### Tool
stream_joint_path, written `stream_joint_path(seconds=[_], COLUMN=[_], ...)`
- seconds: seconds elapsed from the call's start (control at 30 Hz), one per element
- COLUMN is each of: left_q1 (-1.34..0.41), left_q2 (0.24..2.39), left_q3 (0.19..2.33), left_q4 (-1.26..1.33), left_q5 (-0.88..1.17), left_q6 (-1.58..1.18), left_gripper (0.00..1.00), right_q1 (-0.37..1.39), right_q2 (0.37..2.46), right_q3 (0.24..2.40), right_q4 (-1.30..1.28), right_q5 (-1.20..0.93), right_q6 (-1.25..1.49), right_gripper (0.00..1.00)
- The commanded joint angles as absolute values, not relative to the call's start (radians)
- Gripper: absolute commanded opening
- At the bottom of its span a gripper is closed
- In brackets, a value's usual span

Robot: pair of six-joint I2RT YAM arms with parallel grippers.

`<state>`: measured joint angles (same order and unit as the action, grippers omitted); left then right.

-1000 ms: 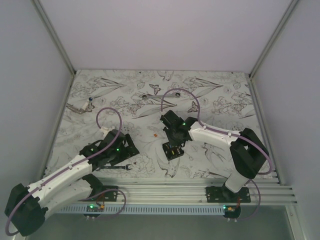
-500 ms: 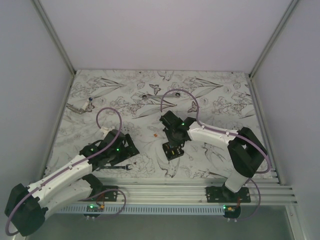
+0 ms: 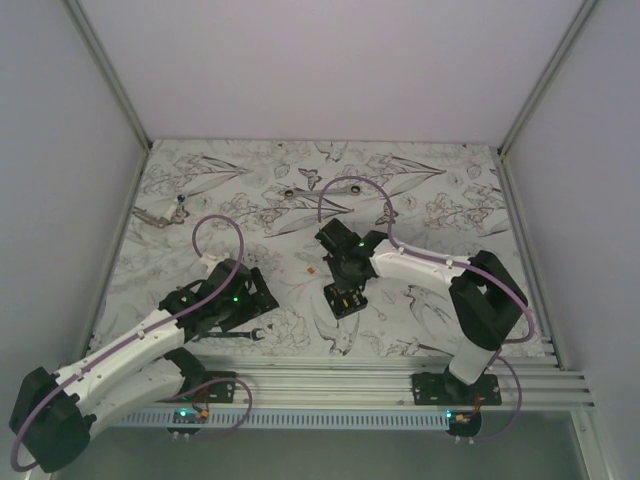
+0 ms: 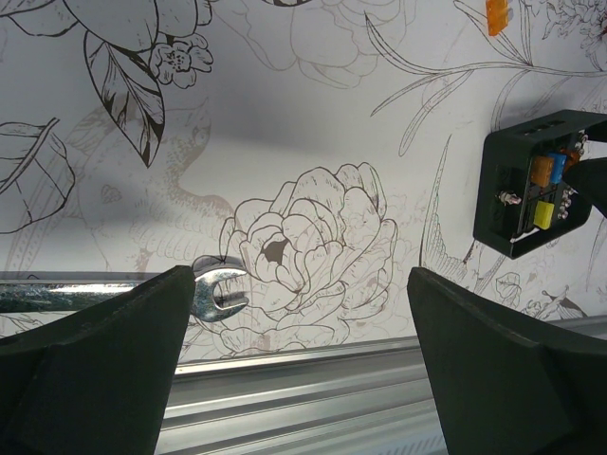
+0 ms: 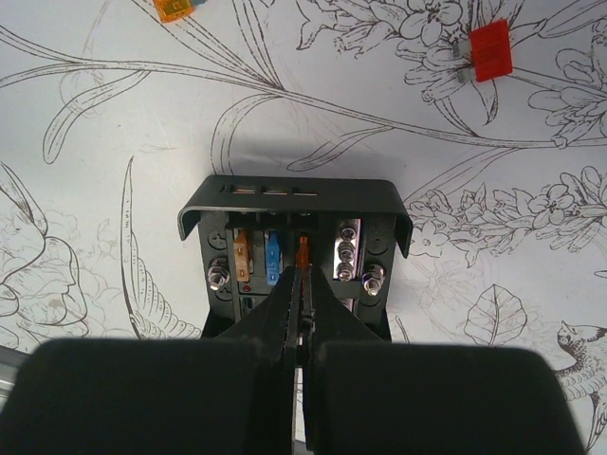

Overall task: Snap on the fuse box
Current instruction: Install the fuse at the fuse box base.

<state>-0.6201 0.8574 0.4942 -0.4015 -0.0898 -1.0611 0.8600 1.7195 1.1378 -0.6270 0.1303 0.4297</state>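
The fuse box is a small black open box lying on the flowered mat, mid-table. In the right wrist view the fuse box shows tan, blue and orange fuses and silver screws. My right gripper hangs right over it, shut, with its fingertips at the near end of the orange fuse seated in the box. The right gripper hides part of the box from above. My left gripper stands wide open and holds nothing, left of the fuse box and apart from it.
A wrench lies along the near metal rail below my left gripper. A loose red fuse and an orange one lie on the mat beyond the box. Another wrench lies at the back, in the middle.
My right gripper has shut its jaws over the fuse box and shifted slightly left. The left arm has not moved.
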Motion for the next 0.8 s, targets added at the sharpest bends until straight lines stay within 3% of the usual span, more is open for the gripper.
stream_joint_path(seconds=[0.0, 0.77], left_q1=[-0.62, -0.621], left_q2=[0.854, 0.86], left_q3=[0.486, 0.479], left_q4=[-0.44, -0.438], left_q5=[-0.077, -0.073], left_q6=[-1.047, -0.989], left_gripper=[0.99, 0.99], right_q1=[0.858, 0.883], right_q2=[1.796, 2.065], right_q3=[1.146, 1.257], right_q4=[-0.692, -0.819], right_q5=[0.143, 0.179], right_q6=[0.422, 0.416], right_gripper=[0.0, 0.0])
